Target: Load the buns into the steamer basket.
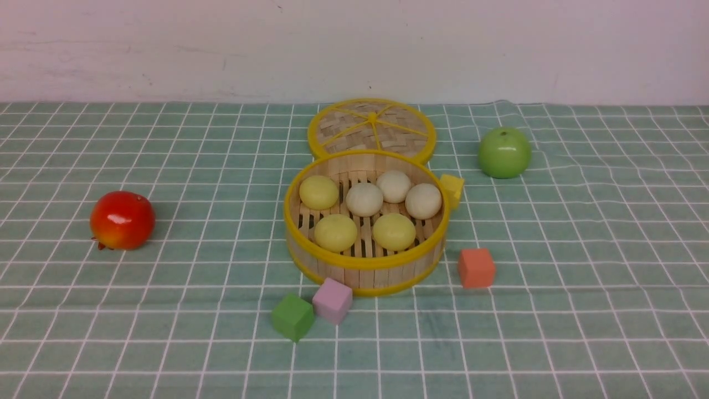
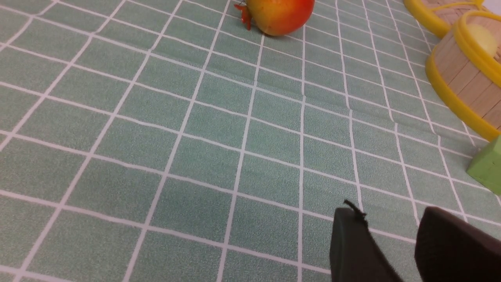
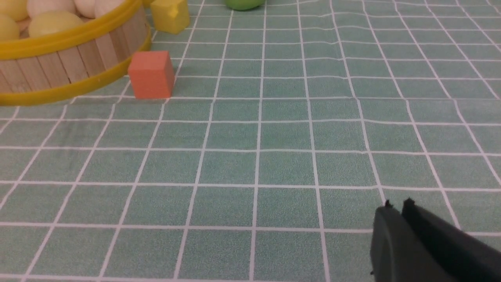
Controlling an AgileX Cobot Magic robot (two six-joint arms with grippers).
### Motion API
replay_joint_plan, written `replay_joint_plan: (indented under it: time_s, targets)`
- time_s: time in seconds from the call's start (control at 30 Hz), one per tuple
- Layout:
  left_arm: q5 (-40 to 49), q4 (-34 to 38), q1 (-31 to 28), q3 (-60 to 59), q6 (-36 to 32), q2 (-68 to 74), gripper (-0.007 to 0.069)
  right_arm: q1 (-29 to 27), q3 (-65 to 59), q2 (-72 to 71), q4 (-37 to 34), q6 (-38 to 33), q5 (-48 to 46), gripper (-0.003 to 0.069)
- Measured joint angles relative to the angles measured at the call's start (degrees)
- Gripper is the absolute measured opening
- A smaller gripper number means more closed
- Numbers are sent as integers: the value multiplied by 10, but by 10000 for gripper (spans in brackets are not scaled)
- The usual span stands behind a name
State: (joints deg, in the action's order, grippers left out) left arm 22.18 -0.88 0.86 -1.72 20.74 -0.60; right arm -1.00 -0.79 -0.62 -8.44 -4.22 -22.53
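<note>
The steamer basket [image 1: 365, 266], mid-worktop, holds all six buns [image 1: 364, 199]: three yellow, three cream. One lid [image 1: 371, 128] lies toward the far edge. Risk, as I judge it: an arm brushing the basket. Left gripper [image 2: 391, 239] stands open; right gripper [image 3: 401, 227] looks closed, both empty.

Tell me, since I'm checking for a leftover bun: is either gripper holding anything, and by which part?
Nothing is held. The left gripper stands open over bare cloth; the right gripper is nearly closed on nothing. All six buns sit in the steamer basket.
</note>
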Motion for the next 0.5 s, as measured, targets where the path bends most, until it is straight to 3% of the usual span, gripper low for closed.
replay_joint_plan:
  time_s: [0.3, 0.5]
  targets:
    - [0, 0, 6, 0, 0, 0, 238, 0, 0, 0, 0, 0, 0, 43]
    - [0, 0, 56, 0, 0, 0, 238, 0, 0, 0, 0, 0, 0, 50]
